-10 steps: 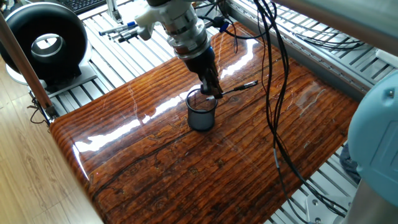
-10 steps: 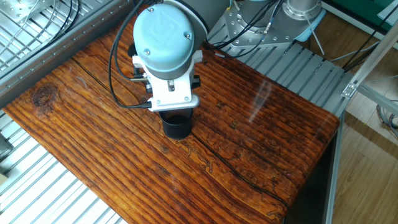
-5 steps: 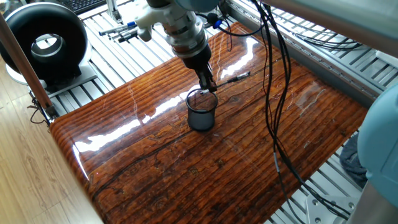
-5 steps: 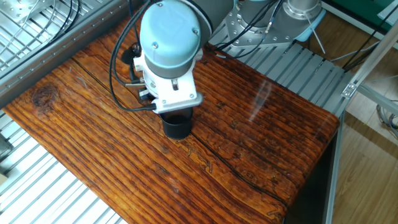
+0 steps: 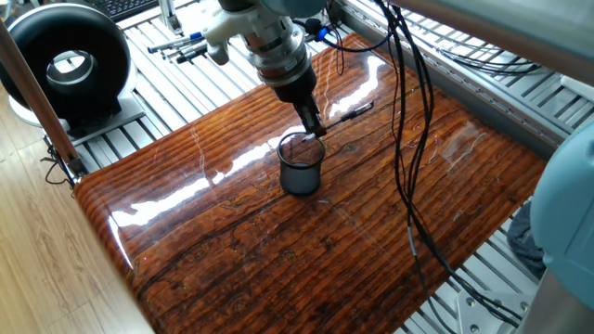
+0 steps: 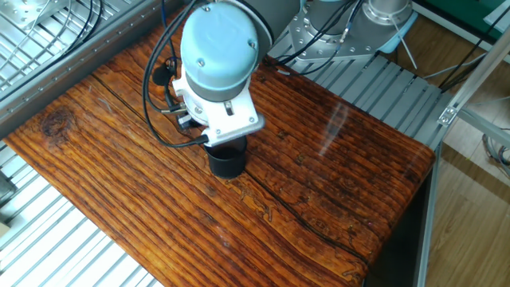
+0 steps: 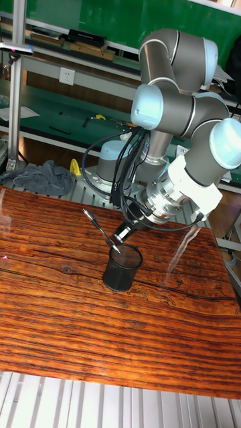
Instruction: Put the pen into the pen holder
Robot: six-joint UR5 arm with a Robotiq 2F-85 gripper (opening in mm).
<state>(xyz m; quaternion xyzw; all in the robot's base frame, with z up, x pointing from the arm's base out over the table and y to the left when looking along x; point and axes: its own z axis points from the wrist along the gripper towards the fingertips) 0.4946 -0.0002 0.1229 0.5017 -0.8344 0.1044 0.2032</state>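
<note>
The pen holder, a small dark mesh cup, stands upright near the middle of the wooden table. My gripper hangs just above its far rim, shut on the thin black pen. The pen is tilted, its lower end at the cup's mouth and its free end pointing up and away. The tall fixed view shows the pen slanting down to the pen holder with the gripper gripping it low. In the other fixed view the wrist hides the gripper and pen above the pen holder.
A big black round fan sits beyond the table's left corner, with markers on the metal slats behind. Black cables hang over the table's right half. A grey cloth lies behind the table.
The gripper has moved slightly sideways and tipped the pen, so its free end sits higher than a second ago. Hardly anything moved in the last half second.
</note>
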